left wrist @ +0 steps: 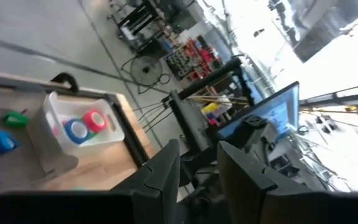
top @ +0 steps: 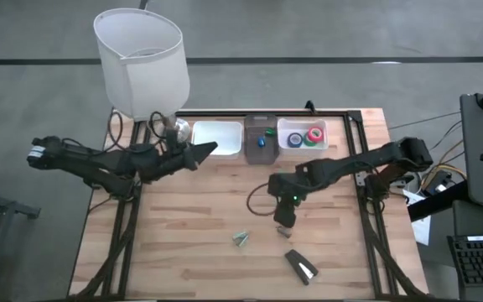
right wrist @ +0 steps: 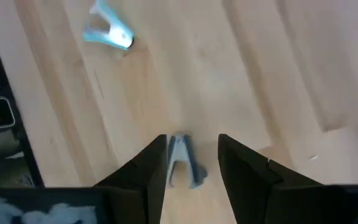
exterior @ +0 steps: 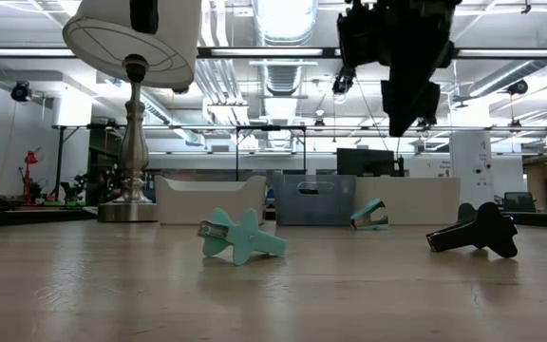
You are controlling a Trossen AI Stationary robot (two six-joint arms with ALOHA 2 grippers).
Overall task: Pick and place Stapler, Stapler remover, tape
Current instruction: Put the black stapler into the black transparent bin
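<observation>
Step in hand: remover pickup. Right end effector (top: 284, 225) hovers with fingers parted, empty, directly above a stapler remover (right wrist: 182, 160) on the counter (top: 191, 243); stapler (top: 301, 265) lies nearby, tape (top: 305, 136) already binned. Next move, by judgement: straight descent, then closure.

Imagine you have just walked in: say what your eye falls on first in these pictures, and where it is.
First, the white lamp towering at the table's far left corner. Next, the right gripper hanging open above mid-table, over a staple remover, with the left gripper waiting near the bins. Then the loose pieces: a teal remover and the black stapler on the near side.
</observation>
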